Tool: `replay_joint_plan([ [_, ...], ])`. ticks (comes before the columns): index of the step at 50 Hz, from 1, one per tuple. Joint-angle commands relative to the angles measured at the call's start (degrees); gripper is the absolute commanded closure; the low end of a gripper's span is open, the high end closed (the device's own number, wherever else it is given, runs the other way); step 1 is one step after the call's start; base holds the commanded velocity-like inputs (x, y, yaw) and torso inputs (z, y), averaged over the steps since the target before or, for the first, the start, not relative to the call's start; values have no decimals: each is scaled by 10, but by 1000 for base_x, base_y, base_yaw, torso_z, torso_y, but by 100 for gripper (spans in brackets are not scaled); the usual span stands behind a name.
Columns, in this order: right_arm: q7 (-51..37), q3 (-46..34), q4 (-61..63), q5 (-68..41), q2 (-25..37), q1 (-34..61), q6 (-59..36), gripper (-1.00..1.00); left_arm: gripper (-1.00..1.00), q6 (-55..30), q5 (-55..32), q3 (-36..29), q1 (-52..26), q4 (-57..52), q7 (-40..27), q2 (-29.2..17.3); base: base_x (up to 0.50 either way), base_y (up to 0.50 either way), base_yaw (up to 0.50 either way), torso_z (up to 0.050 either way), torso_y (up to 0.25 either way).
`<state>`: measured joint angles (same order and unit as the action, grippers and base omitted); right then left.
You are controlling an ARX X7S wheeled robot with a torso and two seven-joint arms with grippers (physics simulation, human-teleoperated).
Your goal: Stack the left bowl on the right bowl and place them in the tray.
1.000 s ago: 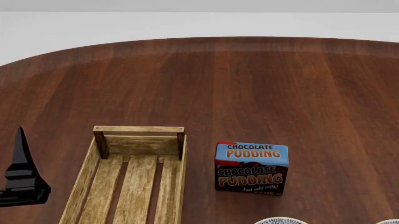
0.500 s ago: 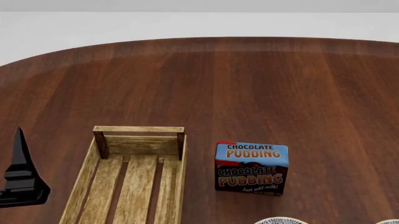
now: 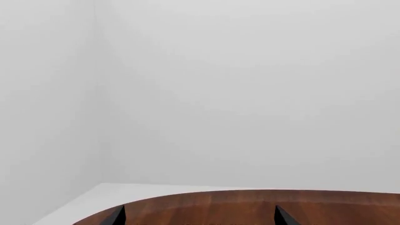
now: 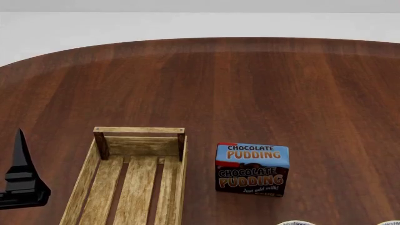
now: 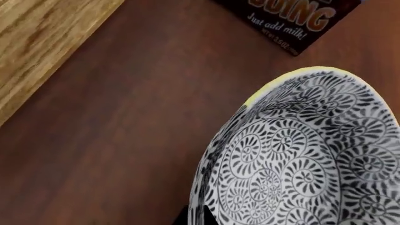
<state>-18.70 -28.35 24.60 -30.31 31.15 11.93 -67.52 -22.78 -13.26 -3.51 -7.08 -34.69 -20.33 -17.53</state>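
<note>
The left bowl point(image 5: 306, 159), black-and-white patterned with a yellow edge, fills the right wrist view. My right gripper point(image 5: 198, 216) is shut on its rim, one dark finger on each side. In the head view only slivers of rim show at the bottom edge: the left bowl point(image 4: 295, 222) and the right bowl point(image 4: 390, 222). The tray point(image 4: 138, 130), a light-wood slatted crate, lies left of centre, and its plank side point(image 5: 37, 37) is near the held bowl. My left gripper point(image 3: 200, 220) is open over the table's left part and stands left of the tray point(image 4: 22, 176) with nothing in it.
A blue-and-brown chocolate pudding box point(image 4: 252, 168) stands between the tray and the bowls, close behind the held bowl point(image 5: 293, 18). The round dark-wood table point(image 4: 250, 84) stretches far behind, with a white floor beyond its edge.
The left bowl's rim has slid right and lower at the head view's bottom edge. The tray, the pudding box and the left gripper have stayed put.
</note>
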Motion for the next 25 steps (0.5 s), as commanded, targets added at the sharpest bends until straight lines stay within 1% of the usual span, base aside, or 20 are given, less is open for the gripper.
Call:
replay_joint_plan([
  [1,-24,20,90,-47,5,25,-86,100,-100,2,-2,-1,1,-1,-2,-2,0,0,0,0,0],
  [4,-34,34,124,-62,1,42,-124,100,-100,2,-4,0,2,-1,-3,-3,0,0,0,0,0],
  [17,-67,87,194,-118,-8,76,-220,100,-100,3,-5,-4,2,-1,-5,-4,0,0,0,0,0],
  [20,-103,97,194,-167,3,86,-223,100,-100,3,-5,-6,1,-1,-6,-4,0,0,0,0,0],
  [25,-209,112,182,-305,33,118,-223,100,-100,1,-6,-8,-3,-1,-6,-4,0,0,0,0,0],
])
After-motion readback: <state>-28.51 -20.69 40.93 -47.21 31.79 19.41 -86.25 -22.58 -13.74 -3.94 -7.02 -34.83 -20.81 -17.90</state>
